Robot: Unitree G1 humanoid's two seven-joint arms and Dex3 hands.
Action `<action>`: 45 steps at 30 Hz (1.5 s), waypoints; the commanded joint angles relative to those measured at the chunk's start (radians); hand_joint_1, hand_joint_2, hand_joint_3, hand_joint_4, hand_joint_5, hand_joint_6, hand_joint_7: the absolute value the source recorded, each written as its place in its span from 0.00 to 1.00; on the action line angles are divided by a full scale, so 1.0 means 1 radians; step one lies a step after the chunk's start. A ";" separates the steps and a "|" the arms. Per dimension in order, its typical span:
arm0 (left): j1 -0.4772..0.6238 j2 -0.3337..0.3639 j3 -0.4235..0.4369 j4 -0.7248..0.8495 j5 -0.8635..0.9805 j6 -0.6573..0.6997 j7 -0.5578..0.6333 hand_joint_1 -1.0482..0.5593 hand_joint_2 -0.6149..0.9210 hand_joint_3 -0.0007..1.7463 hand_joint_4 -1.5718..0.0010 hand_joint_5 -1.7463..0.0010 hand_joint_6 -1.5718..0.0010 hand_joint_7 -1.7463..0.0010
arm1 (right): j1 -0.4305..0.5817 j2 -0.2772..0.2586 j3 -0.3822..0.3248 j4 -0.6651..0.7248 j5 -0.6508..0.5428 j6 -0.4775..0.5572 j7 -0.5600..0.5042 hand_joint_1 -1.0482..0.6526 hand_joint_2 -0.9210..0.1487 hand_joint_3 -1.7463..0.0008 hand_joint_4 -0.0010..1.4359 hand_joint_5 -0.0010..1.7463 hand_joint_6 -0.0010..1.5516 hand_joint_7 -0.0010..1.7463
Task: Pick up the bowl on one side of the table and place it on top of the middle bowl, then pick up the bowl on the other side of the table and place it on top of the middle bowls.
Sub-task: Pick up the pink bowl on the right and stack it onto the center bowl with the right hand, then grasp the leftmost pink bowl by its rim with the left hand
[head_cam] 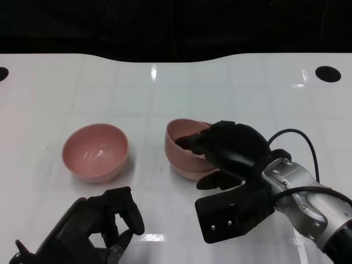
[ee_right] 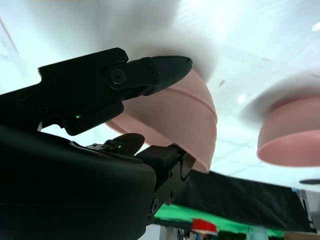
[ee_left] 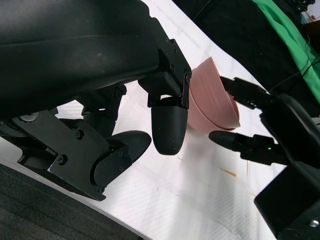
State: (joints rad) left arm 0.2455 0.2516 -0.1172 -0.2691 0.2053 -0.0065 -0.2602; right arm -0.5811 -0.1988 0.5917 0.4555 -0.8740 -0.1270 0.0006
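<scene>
Nearest the robot, the left robot hand (head_cam: 99,225) is hovering low over the glossy white desk (head_cam: 247,93), fingers loosely curled and holding nothing, seemingly waiting its turn. Just beyond, the right robot hand (head_cam: 228,148) has its fingers spread wide at the rim of the upper pink bowl (head_cam: 184,140), nested in the middle bowl (head_cam: 190,169), probably having just let it go. To the left, the remaining smooth, rounded pink bowl (head_cam: 95,152) is sitting alone, upright.
</scene>
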 commanded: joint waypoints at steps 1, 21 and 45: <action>0.002 0.010 -0.001 -0.014 0.030 0.033 0.019 0.57 0.73 0.67 0.53 0.00 0.62 0.07 | 0.032 -0.036 -0.018 -0.068 0.014 -0.001 0.012 0.15 0.00 0.86 0.17 0.12 0.21 0.00; -0.022 0.013 0.059 0.024 -0.043 0.080 0.009 0.50 0.95 0.35 0.51 0.00 0.59 0.12 | 0.191 -0.091 -0.127 -0.338 0.059 -0.023 -0.021 0.21 0.00 0.86 0.08 0.37 0.24 0.01; -0.097 0.061 0.040 0.047 -0.015 0.110 -0.015 0.45 1.00 0.23 0.53 0.00 0.63 0.15 | 0.443 -0.141 -0.318 -0.411 0.225 -0.350 -0.256 0.46 0.00 0.95 0.44 0.58 0.57 0.14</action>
State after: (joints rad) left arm 0.1504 0.2908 -0.0845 -0.2262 0.1936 0.0989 -0.2639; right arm -0.1564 -0.3249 0.2980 0.0635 -0.6720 -0.4682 -0.2527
